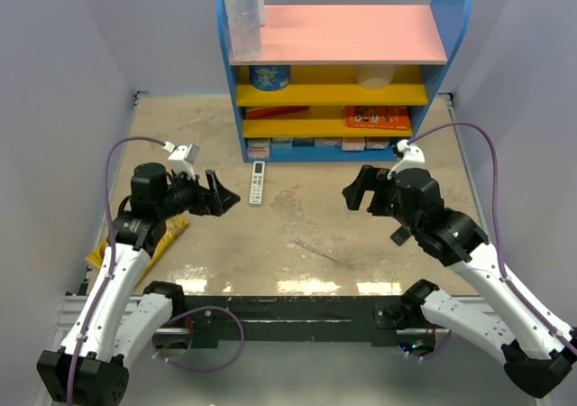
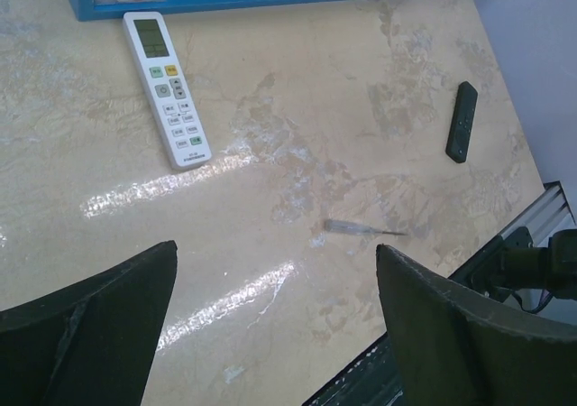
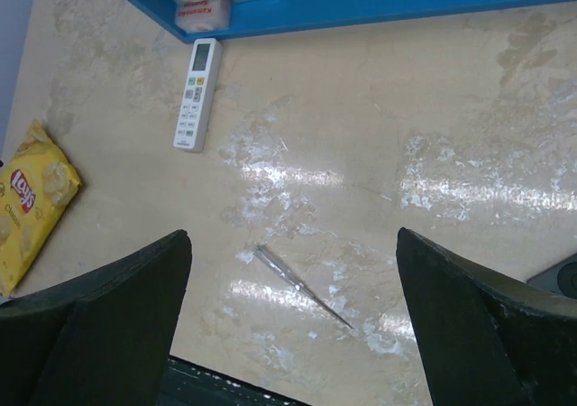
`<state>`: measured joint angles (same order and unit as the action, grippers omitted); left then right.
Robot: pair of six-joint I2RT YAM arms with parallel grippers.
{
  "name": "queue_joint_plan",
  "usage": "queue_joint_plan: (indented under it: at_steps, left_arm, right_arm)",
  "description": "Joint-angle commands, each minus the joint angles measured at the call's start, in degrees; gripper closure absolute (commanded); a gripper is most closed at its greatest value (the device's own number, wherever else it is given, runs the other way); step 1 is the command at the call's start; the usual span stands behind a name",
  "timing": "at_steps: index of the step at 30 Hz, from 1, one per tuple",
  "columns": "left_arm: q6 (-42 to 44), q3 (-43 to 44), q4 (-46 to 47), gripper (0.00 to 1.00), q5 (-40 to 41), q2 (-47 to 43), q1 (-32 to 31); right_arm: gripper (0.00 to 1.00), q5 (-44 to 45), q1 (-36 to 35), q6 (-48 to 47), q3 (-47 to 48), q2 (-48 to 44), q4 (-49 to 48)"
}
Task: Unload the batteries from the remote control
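By the look of it you've not begun: the white remote control [image 1: 258, 182] lies face up on the counter [image 1: 297, 221] before the blue shelf [image 1: 325, 152], no batteries showing. Your left gripper [image 1: 225, 192] and right gripper [image 1: 352, 188] hang wide open, empty.

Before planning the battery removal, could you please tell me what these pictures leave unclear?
Batteries: none visible; the long white plastic remote control lies buttons-up in both wrist views, hiding its back.
Slim black remote: top view, partly hidden by the right arm.
Yellow crisp bag: cut off by the right wrist view's left edge.
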<state>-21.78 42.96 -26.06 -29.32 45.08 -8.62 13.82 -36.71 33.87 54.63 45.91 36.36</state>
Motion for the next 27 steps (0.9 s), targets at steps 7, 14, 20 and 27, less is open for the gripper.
queue_joint_plan:
  at_steps: [7, 14, 20, 27]
  left_arm:
    - [2.44, 3.53, -0.30, 0.09, 8.73, 5.45, 0.27]
    - [2.36, 10.64, -1.27, 0.13, 20.87, 14.13, -3.67]
    - [-0.45, 14.68, 0.83, 0.17, 34.05, 26.95, -14.74]
    - [1.74, 24.97, -1.80, 0.29, 41.28, 45.96, -20.11]
  right_arm:
    - [0.02, 0.32, -0.03, 0.15, -1.37, -1.08, -5.42]
    - [0.02, -0.81, -0.03, -2.57, -2.42, -3.98, -8.23]
    - [0.05, -4.41, -0.12, -5.56, -5.76, -8.11, -11.48]
    - [0.11, -7.49, -0.12, -8.90, -6.82, -14.00, -12.89]
